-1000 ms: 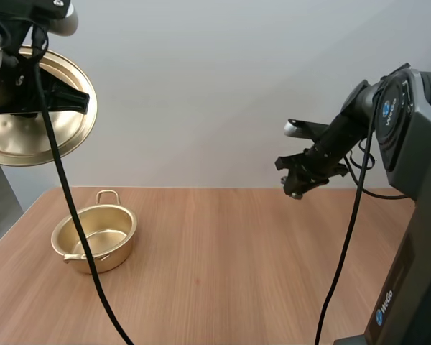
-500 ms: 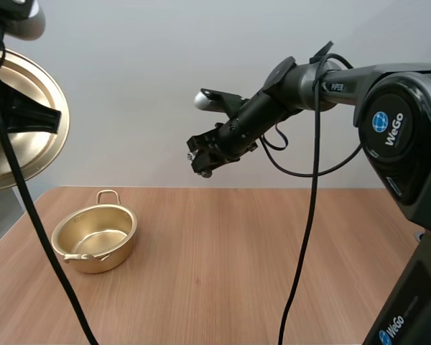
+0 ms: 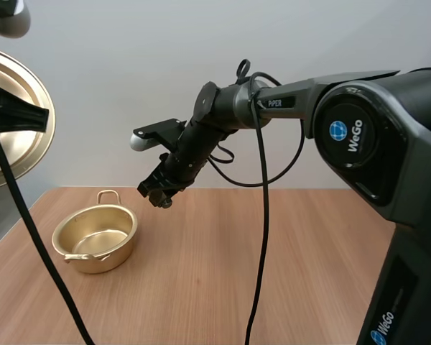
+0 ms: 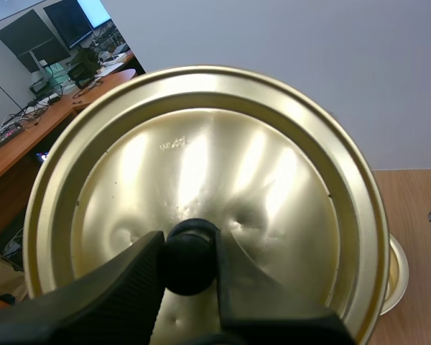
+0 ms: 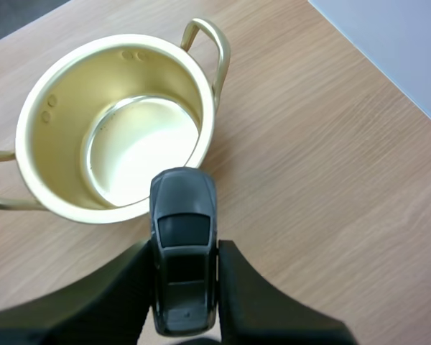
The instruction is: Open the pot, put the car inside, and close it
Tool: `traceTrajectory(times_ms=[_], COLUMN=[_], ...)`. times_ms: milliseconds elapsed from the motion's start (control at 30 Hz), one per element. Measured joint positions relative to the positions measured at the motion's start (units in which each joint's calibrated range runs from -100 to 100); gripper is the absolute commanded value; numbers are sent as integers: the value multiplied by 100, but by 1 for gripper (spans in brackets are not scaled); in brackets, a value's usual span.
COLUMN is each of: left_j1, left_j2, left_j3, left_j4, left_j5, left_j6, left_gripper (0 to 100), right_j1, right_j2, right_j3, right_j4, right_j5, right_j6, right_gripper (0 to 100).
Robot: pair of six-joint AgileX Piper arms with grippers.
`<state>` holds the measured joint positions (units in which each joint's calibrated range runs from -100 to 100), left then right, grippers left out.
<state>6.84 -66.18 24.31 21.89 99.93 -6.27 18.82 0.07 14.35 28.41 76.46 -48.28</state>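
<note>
Right jaws clenched on car (image 5: 184,248), newly swung across, open pot (image 5: 54,108) just ahead below; left jaws grasping lid (image 4: 223,158); drop-in near.

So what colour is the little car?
The car is dark grey, clearest in the right wrist view.

Robotics lab: robot arm (image 3: 294,90) over wooden table (image 3: 309,259), plain grey wall (image 3: 129,57).

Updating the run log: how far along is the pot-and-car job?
Done: the pot is open and empty. In hand: left hand holds the lid aloft by its knob; right hand pinches the car in the air beside the pot. Left: drop the car in, put the lid back.
</note>
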Motion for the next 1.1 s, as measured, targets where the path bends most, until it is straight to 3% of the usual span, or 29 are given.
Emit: traceTrajectory(times_ms=[267,767,867,1100], left_j1=[0,0,0,90], left_j2=[0,0,0,0], left_j3=[0,0,0,0], left_j4=[0,0,0,-17], left_j5=[0,0,0,0], left_j6=[0,13,13,35], left_gripper=[0,0,0,0], right_j1=[416,1148,1194,1194], right_j2=[661,683,848,1566], right_j3=[-15,-15,-249,-1394], right_j4=[-113,-775,-810,-823], right_j5=[-1084,-2481,-2567,-1455], right_j6=[-257,-285,-257,9], right_gripper=[0,0,0,0])
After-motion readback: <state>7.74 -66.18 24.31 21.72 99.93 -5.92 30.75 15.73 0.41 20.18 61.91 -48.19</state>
